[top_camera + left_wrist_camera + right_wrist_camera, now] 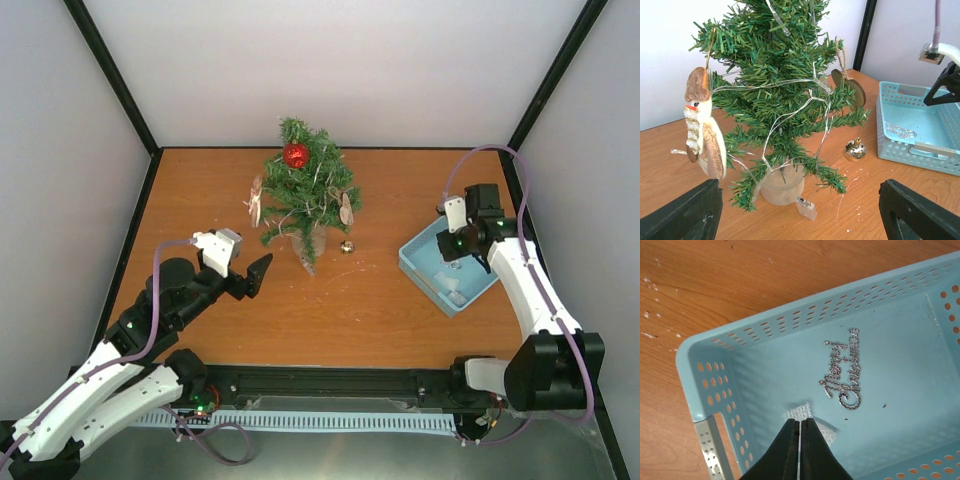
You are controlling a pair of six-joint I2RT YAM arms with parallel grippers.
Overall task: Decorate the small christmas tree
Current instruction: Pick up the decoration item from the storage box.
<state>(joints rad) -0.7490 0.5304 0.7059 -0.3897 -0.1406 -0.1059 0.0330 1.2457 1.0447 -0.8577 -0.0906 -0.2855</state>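
Observation:
The small christmas tree [305, 195] stands at the back middle of the table and fills the left wrist view [780, 90]. It carries a red ball [296, 155], a snowman ornament [702, 125], a wooden disc [850, 87] and a wire light string. My left gripper [255, 275] is open, well above the table to the left of the tree, touching nothing. My right gripper [800, 422] is shut above the blue basket [740, 365]. Its tips hang well above a white glittery piece [799, 412]. A silver "Merry Christmas" ornament [842, 372] lies just beyond.
A gold bauble [855, 150] lies on the table right of the tree, between it and the basket [418, 262]. The light string's battery pack [806, 207] lies by the tree's base. Grey walls close in the table on three sides.

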